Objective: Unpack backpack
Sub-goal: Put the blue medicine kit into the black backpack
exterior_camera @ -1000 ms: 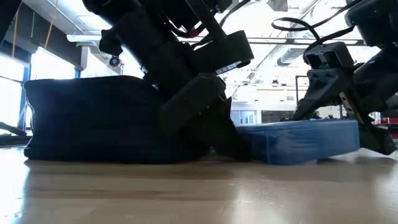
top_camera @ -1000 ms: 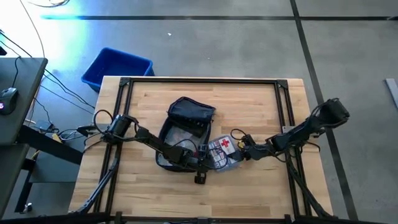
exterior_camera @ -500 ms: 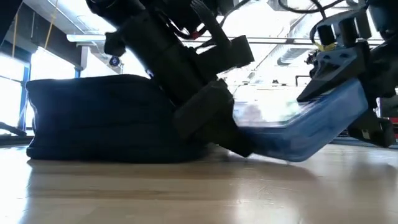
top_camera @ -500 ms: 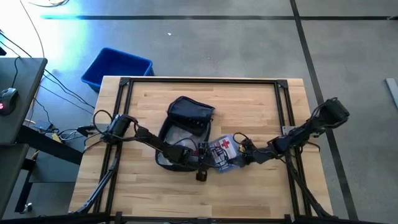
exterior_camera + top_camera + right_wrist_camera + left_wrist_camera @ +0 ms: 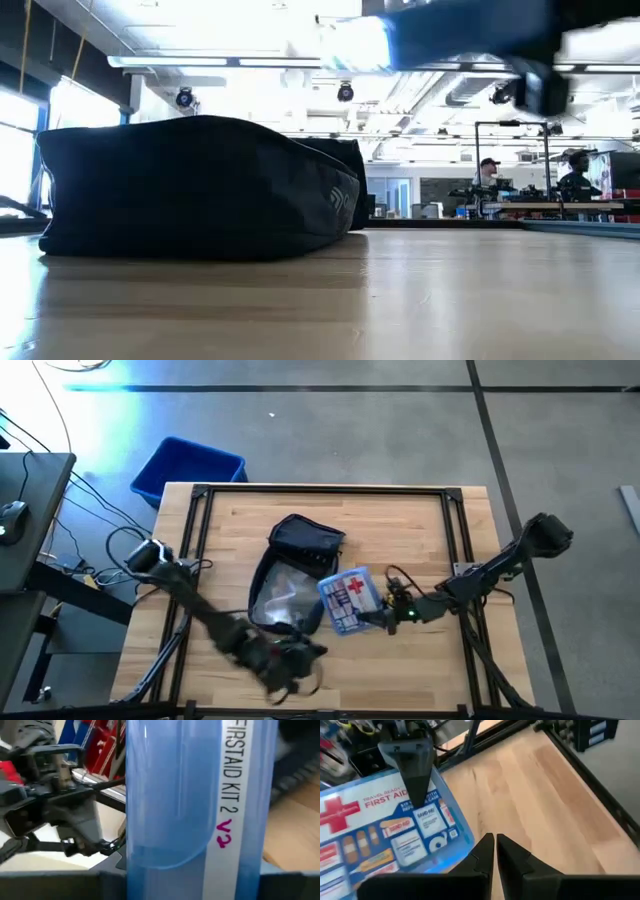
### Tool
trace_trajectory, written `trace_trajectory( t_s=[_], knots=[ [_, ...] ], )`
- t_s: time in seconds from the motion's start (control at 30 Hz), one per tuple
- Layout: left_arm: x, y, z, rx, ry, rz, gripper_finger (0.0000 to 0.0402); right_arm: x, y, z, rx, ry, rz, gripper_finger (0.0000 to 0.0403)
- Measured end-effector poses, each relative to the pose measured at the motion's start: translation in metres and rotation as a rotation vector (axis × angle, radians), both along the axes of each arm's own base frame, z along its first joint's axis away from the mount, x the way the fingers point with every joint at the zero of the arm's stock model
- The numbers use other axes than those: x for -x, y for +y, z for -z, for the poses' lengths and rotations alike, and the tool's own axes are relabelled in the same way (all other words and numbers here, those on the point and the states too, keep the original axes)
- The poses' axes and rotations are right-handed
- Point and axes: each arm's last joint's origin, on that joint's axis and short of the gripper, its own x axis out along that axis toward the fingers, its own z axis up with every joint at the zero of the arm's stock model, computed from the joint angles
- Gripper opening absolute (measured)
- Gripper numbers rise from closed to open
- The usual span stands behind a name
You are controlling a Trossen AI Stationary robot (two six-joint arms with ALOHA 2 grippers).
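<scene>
Blue bin point(image 5: 186, 468) beyond table point(image 5: 420, 530); backpack point(image 5: 292, 575) mid-table.

Inventory: one backpack point(image 5: 292, 575), one first aid kit point(image 5: 345, 598), one blue bin point(image 5: 187, 468), one worktop point(image 5: 420, 530), two claws point(image 5: 300, 656) point(image 5: 385, 618).

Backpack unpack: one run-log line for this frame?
right gripper: shut on first aid kit, lifted off table | left gripper: shut, empty, near front edge | backpack: open
</scene>
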Motion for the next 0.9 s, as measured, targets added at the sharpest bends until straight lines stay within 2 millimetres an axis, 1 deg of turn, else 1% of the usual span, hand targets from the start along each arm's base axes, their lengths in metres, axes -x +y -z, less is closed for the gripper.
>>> trace_trajectory(
  t_s=[0.07,0.13,0.2,0.27,0.33,0.4,0.5,0.6,0.67,0.77,0.9],
  knots=[
    [0.029,-0.011,-0.022,0.008,-0.05,-0.009,0.0,-0.017,-0.001,-0.007,0.046,0.034,-0.017,0.0141],
    [0.059,-0.02,-0.036,0.026,-0.068,-0.005,0.0,-0.038,-0.004,-0.017,0.069,0.051,-0.065,0.0141],
    [0.083,-0.027,-0.038,0.051,-0.046,0.013,0.0,-0.059,-0.01,-0.026,0.082,0.068,-0.136,0.0141],
    [0.106,-0.034,-0.041,0.082,-0.048,0.013,0.0,-0.083,-0.019,-0.027,0.107,0.09,-0.174,0.0141],
    [0.12,-0.039,-0.044,0.11,-0.076,-0.008,0.0,-0.106,-0.032,-0.024,0.133,0.116,-0.215,0.0141],
    [0.134,-0.046,-0.041,0.11,-0.084,-0.008,0.0,-0.13,-0.046,-0.026,0.14,0.097,-0.278,0.0141],
    [0.144,-0.054,-0.035,0.13,-0.073,0.002,0.0,-0.162,-0.071,-0.027,0.16,0.084,-0.357,0.0141],
    [0.151,-0.058,-0.033,0.148,-0.075,0.002,0.0,-0.188,-0.092,-0.012,0.166,0.118,-0.445,0.0141],
    [0.153,-0.059,-0.031,0.154,-0.069,0.0,0.0,-0.201,-0.106,0.001,0.126,0.157,-0.486,0.0141],
    [0.155,-0.059,-0.029,0.145,-0.059,0.001,0.0,-0.213,-0.121,0.015,0.06,0.183,-0.578,0.0141],
    [0.158,-0.055,-0.025,0.13,-0.04,-0.027,0.0,-0.212,-0.133,0.035,-0.045,0.225,-0.725,0.0141]
  ],
)
